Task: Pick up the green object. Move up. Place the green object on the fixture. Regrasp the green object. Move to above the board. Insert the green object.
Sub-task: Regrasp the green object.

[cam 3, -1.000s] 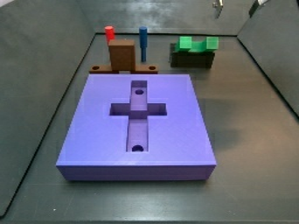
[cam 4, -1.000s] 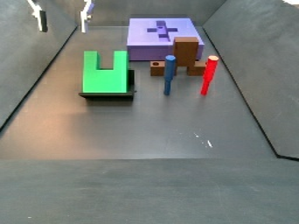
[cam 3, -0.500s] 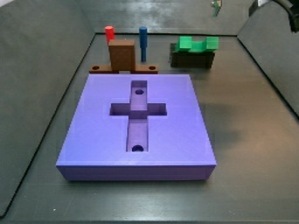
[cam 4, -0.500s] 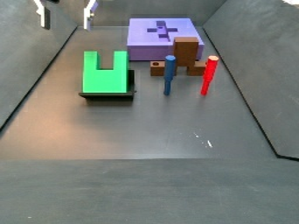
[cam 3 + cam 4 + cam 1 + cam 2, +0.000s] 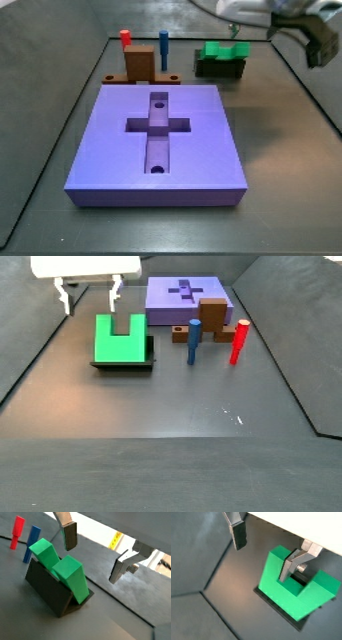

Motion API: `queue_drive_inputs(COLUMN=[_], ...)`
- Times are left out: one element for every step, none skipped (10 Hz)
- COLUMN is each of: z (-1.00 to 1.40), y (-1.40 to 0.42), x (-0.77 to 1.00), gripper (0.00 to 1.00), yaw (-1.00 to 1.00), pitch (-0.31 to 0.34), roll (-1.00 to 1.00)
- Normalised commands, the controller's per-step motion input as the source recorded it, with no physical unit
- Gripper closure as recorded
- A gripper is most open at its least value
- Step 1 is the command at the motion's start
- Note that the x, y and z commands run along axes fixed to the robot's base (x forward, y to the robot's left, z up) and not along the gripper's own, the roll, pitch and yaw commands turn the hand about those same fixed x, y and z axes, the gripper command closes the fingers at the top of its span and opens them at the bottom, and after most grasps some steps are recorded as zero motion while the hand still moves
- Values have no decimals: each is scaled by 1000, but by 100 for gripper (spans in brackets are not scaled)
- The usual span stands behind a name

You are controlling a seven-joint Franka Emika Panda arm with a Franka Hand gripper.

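Hand point(image 5: 88, 296) open, empty, hovering at 12 o'clock of green object point(image 5: 120, 340), which sits atop dark fixture point(image 5: 50, 594). Risk: off-centre descent lands finger point(image 5: 238, 534) on prong, tipping piece.

One green object point(image 5: 119, 338), two pegs point(image 5: 194, 341), gripper point(image 5: 88, 296) above.

The gripper point(image 5: 87, 296) hangs with its fingers spread, nothing between them, above the floor's far left corner, just behind the green object point(image 5: 119, 338) on the fixture point(image 5: 124, 363). Right of it, the red peg point(image 5: 239, 341) and blue peg point(image 5: 194, 340) stand upright, blocking that side; the board point(image 5: 189, 299) lies beyond.
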Motion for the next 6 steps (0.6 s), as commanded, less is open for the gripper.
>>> queue_drive_inputs(z=[-354, -263, -169, -183, -220, -246], y=[0, 0, 0, 0, 0, 0], x=[-40, 143, 157, 91, 0, 0], gripper=[0, 0, 0, 0, 0, 0], yaw=[414, 183, 0, 0, 0, 0], pitch=[289, 263, 134, 66, 3, -9], roll=[669, 257, 14, 0, 0, -57])
